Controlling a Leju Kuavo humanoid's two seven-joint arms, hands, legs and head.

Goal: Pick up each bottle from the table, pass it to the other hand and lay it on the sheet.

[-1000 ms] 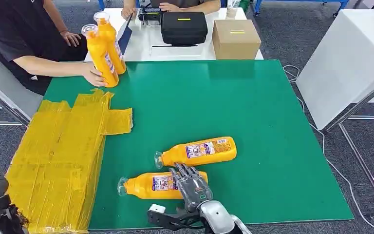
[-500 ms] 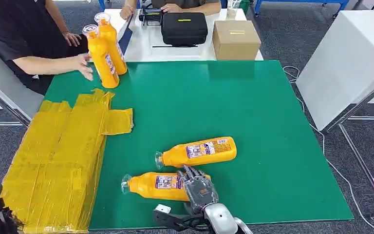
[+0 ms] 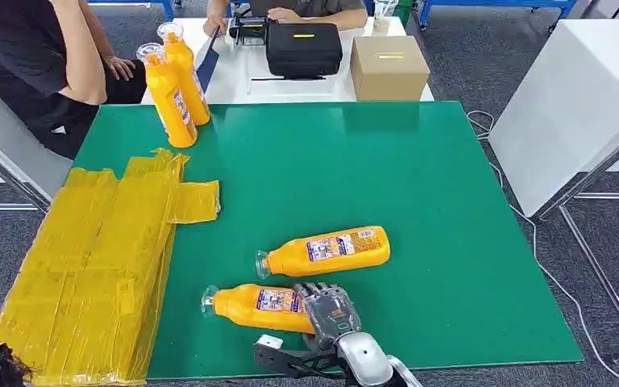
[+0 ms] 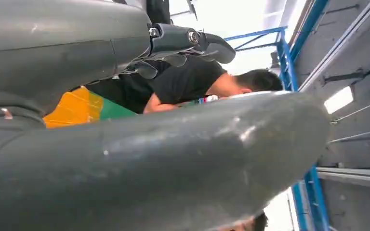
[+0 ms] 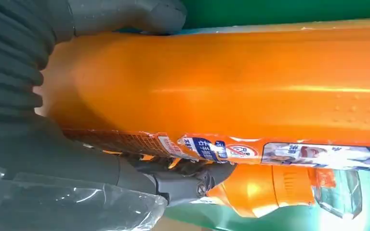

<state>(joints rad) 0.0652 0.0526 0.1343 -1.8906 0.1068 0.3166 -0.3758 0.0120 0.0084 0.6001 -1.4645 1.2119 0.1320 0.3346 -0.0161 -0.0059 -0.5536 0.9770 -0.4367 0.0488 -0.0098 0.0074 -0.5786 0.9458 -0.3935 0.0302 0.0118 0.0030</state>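
On the left of the green counter [image 3: 419,201] lay the crumpled yellow sheet [image 3: 97,258], hanging over the counter's edge. Behind it, at the far left corner, two orange bottles [image 3: 175,85] stood upright, touching each other, beside a seated person in black [image 3: 40,64]. Nearer the front edge, the near bottle [image 3: 258,305] lay on its side, cap toward the sheet, with the right hand [image 3: 330,310] wrapped over its base end; in the right wrist view the thumb [image 5: 139,14] and fingers [image 5: 188,180] pressed opposite sides of the orange body. Just behind it, apart, the second lying bottle [image 3: 326,250] rested at an angle to it. The left hand [image 4: 188,45] was spread.
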